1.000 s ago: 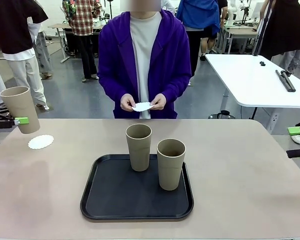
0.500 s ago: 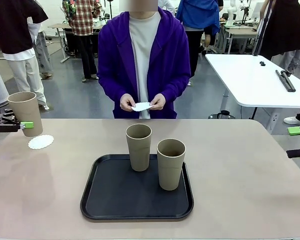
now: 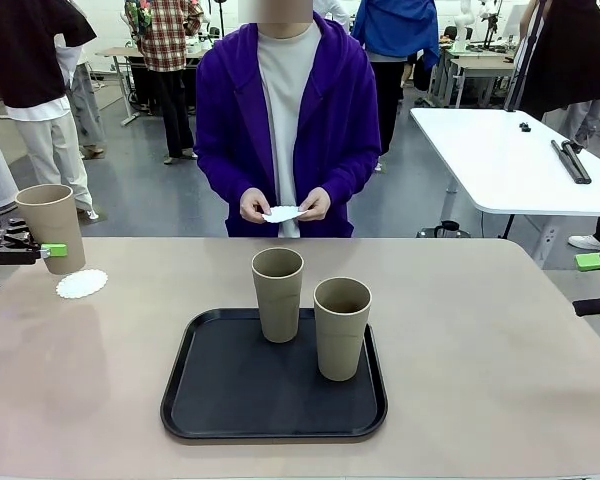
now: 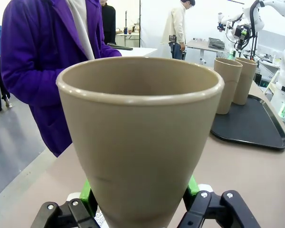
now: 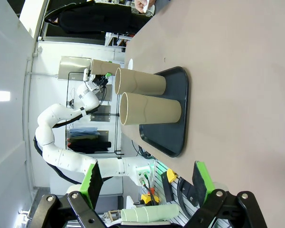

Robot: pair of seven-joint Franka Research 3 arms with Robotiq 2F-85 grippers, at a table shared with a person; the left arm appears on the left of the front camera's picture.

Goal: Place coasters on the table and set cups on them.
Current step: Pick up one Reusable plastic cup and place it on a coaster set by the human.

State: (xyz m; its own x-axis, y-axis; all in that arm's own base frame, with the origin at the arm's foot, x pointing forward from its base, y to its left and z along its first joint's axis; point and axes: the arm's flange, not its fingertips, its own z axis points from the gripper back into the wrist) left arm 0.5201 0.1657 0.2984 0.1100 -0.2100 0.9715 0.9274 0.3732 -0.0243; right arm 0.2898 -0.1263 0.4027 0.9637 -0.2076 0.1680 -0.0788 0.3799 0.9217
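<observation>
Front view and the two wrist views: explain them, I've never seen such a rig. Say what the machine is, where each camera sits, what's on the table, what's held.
Two robot arms share a table with a person. The front view looks across it at the person; each wrist view looks along one gripper's fingers. The left gripper is shut on a cup, near a coaster lying on the table. The right gripper is open and empty. Two more cups stand on a black tray. The person's hands hold another coaster.

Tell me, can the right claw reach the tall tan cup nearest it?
Probably yes: the right claw is open and empty, with bare beige tabletop between it and that tall tan cup.
</observation>
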